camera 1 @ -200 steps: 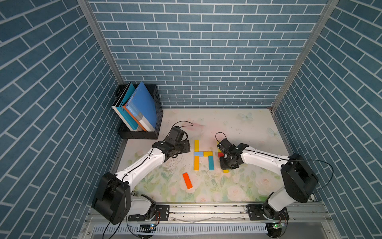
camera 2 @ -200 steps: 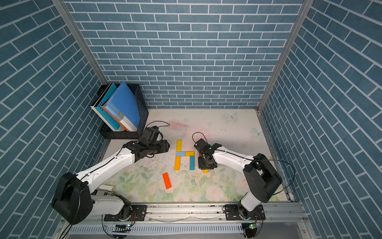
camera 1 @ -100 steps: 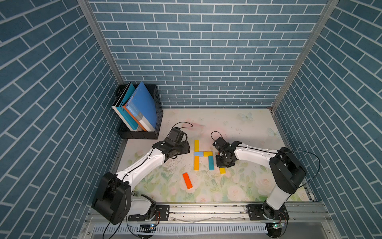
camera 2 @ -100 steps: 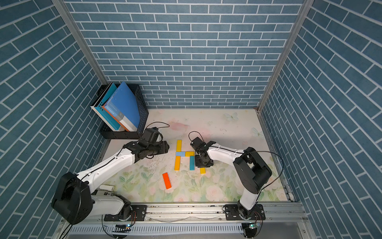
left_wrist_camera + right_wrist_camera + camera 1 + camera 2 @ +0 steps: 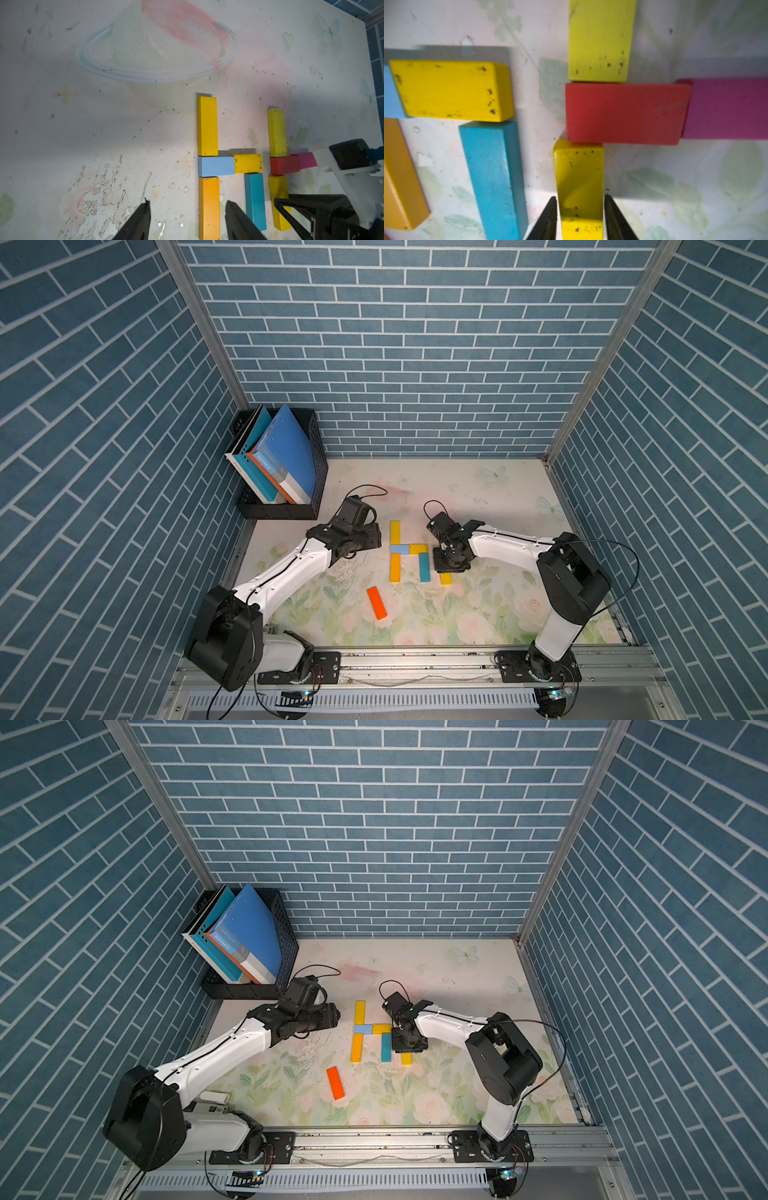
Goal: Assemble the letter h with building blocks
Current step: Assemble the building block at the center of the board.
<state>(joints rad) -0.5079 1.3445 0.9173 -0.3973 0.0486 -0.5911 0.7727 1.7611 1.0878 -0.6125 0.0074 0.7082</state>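
Taking the far wall as twelve o'clock, the nearest piece is the loose orange block (image 5: 376, 603), lying flat by itself at about seven o'clock of the build.

Beyond it, the right tool (image 5: 580, 196) straddles the middle of a yellow block (image 5: 579, 172), with one black finger along each long side. I cannot tell whether it pinches the block or has just let go. Over the last second the right arm's elbow has swung in toward nine o'clock, and this block has slid slightly the same way. Its far end butts the red block (image 5: 625, 113), which has a lime block (image 5: 600, 39) at its twelve and a magenta block (image 5: 726, 108) at its three.

That looks like the stem and bar of a second h. Only a leg under the magenta seems missing, likely the orange block's job.

At nine o'clock lies a finished h: teal leg (image 5: 492, 172), yellow bar (image 5: 450, 89) and light blue block (image 5: 216, 166). The left tool (image 5: 187, 202) has not moved and is spread and empty above the tabletop (image 5: 478, 497). Farthest back is a rack (image 5: 282, 512) of books.
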